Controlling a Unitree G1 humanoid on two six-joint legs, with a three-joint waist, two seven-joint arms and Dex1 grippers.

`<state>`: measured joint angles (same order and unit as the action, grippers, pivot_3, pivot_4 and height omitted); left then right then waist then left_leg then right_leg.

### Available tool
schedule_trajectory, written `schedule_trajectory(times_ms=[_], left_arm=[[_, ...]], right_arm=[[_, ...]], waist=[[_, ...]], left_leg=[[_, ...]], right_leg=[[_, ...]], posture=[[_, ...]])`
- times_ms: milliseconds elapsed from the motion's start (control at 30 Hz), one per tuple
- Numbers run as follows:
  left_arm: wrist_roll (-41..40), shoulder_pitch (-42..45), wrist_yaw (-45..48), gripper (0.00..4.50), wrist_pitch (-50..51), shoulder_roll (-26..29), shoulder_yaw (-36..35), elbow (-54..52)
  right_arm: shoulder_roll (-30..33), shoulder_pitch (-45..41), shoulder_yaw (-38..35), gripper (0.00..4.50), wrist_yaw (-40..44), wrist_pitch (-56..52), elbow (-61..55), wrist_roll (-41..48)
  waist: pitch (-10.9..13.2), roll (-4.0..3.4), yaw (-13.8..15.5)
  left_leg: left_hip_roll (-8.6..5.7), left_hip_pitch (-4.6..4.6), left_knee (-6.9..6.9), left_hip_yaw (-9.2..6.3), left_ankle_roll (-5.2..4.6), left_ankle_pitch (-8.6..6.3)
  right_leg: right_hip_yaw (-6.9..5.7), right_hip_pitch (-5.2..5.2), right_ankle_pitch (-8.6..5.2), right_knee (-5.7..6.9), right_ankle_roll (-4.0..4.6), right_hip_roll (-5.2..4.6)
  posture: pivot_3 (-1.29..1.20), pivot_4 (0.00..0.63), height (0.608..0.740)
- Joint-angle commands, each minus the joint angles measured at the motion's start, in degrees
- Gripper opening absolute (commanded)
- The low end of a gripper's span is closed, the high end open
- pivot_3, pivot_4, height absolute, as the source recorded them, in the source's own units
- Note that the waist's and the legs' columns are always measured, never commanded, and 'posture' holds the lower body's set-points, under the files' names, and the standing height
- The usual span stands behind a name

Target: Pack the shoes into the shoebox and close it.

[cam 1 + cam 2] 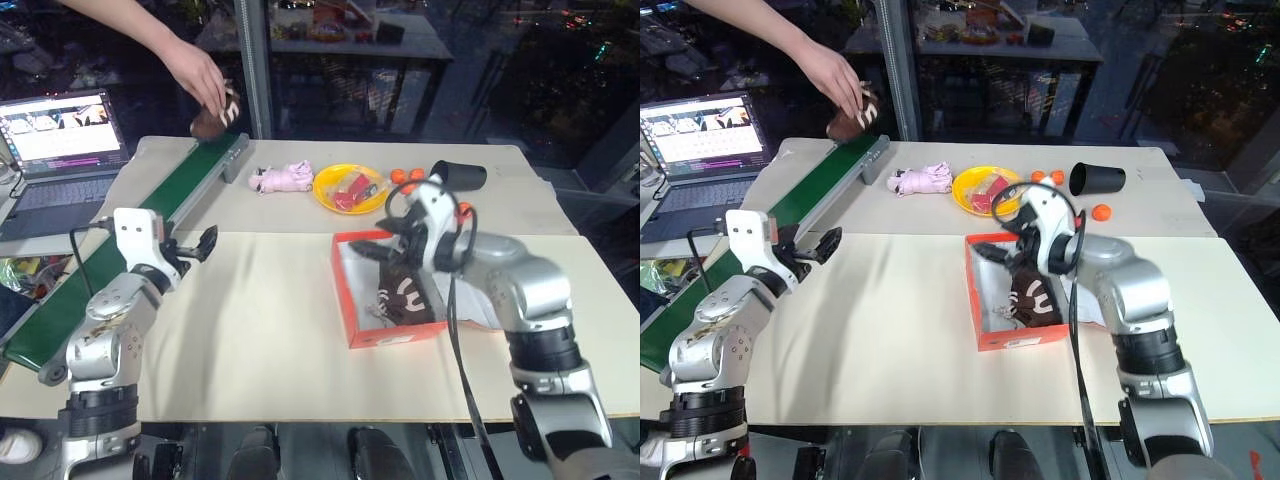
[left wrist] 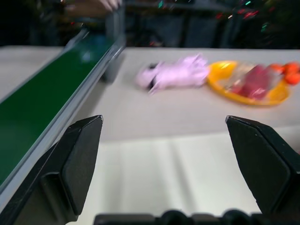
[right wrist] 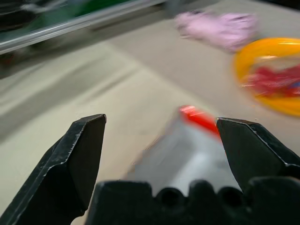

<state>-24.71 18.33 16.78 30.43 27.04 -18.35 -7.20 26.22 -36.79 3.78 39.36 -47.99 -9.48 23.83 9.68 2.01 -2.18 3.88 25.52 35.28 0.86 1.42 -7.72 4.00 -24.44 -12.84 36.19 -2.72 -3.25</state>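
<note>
I see one dark brown suede shoe (image 1: 405, 290) lying inside the orange-red cardboard shoebox (image 1: 392, 336) on the pale surface (image 1: 260, 340), with my right claw (image 3: 159, 140) above the box, gaping and empty. Left of the box, my left claw (image 2: 164, 140) hangs wide open beside the green belt (image 1: 120, 250), where a person's hand (image 1: 200, 75) grips the second shoe (image 1: 215, 115) at its far end.

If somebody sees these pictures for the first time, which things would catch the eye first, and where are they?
Most striking is the orange-red shoebox near the table's middle, open, with one dark brown shoe inside and the right gripper open just above it. At the far left, a person's hand holds the second shoe over the end of the green conveyor belt. Beyond the box stands a yellow bowl, with a pink cloth bundle beside it.
</note>
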Motion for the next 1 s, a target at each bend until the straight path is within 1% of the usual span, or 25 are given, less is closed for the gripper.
schedule_trajectory(times_ms=[33, 133, 300, 400, 567, 767, 933, 1000], left_arm=[[0.86, -0.23, 1.16, 4.5, -2.78, 1.54, -1.77, 0.4], [1.82, -0.96, 1.35, 4.5, -3.0, 2.54, -2.05, 2.11], [2.47, -1.12, 2.01, 4.5, -3.43, 3.64, -3.04, 4.32], [3.49, -0.76, 2.47, 4.5, -4.25, 4.91, -3.23, 6.06], [5.07, 1.24, 2.54, 4.5, -6.84, 7.6, -4.85, 12.25], [7.59, 6.01, 4.39, 4.5, -13.22, 13.09, -6.33, 26.86], [8.52, 12.07, 10.38, 4.5, -19.62, 16.47, -4.58, 38.44], [9.33, 15.45, 13.67, 4.5, -22.69, 18.1, -3.67, 44.63]], right_arm=[[-2.24, 0.89, 0.16, 4.42, -1.05, 4.37, -3.18, -0.07], [-4.94, 1.37, 1.96, 4.42, -1.98, 6.52, -3.22, -1.1], [-8.37, 1.53, 5.59, 4.42, -1.76, 10.1, -3.37, -2.25], [-9.47, 1.25, 7.17, 4.42, -1.56, 12.09, -1.63, -3.63], [-10.64, -0.06, 7.81, 4.42, -1.01, 14.21, 1.22, -4.26], [-11.42, -0.42, 7.19, 4.42, 1.85, 13.87, 0.78, -2.26], [-10.96, -0.29, 7.27, 4.42, 4.08, 13.49, 0.05, -1.09], [-10.84, -0.11, 7.05, 4.42, 4.81, 12.86, -0.68, -0.21]], waist=[[0.0, 0.0, -0.12], [-0.01, 0.01, -0.14], [-0.01, 0.01, -0.17], [-0.01, 0.01, -0.17], [-0.01, 0.02, -0.12], [-0.01, 0.02, -0.11], [-0.01, 0.03, 0.08], [0.0, 0.05, 0.31]], left_leg=[[0.01, -0.04, 0.02, -0.02, 0.0, 0.0], [0.01, -0.23, 0.02, -0.02, 0.01, 0.0], [0.01, -0.18, -0.04, -0.01, 0.01, 0.0], [0.01, -0.16, -0.07, -0.01, 0.01, 0.0], [0.02, -0.18, -0.05, 0.0, 0.02, 0.0], [0.03, -0.18, -0.1, 0.0, 0.03, 0.0], [0.03, -0.17, -0.16, 0.03, 0.03, 0.0], [0.03, -0.16, -0.16, 0.03, 0.04, 0.0]], right_leg=[[0.0, 0.03, 0.0, 0.0, -0.01, 0.02], [-0.01, 0.16, -0.02, 0.0, -0.05, 0.02], [0.0, 0.1, 0.01, -0.01, 0.04, 0.02], [0.0, 0.08, 0.03, -0.01, 0.09, 0.02], [-0.01, 0.08, 0.04, 0.01, 0.09, 0.0], [-0.03, 0.04, 0.04, 0.01, 0.11, 0.02], [-0.04, 0.03, 0.05, -0.03, 0.13, -0.01], [-0.06, 0.02, 0.05, -0.02, 0.13, 0.0]], posture=[[0.0, 0.15, 0.74], [0.0, 0.15, 0.74], [0.0, 0.15, 0.74], [0.0, 0.15, 0.74], [0.0, 0.15, 0.74], [0.0, 0.15, 0.74], [0.0, 0.15, 0.74], [0.0, 0.15, 0.74]])
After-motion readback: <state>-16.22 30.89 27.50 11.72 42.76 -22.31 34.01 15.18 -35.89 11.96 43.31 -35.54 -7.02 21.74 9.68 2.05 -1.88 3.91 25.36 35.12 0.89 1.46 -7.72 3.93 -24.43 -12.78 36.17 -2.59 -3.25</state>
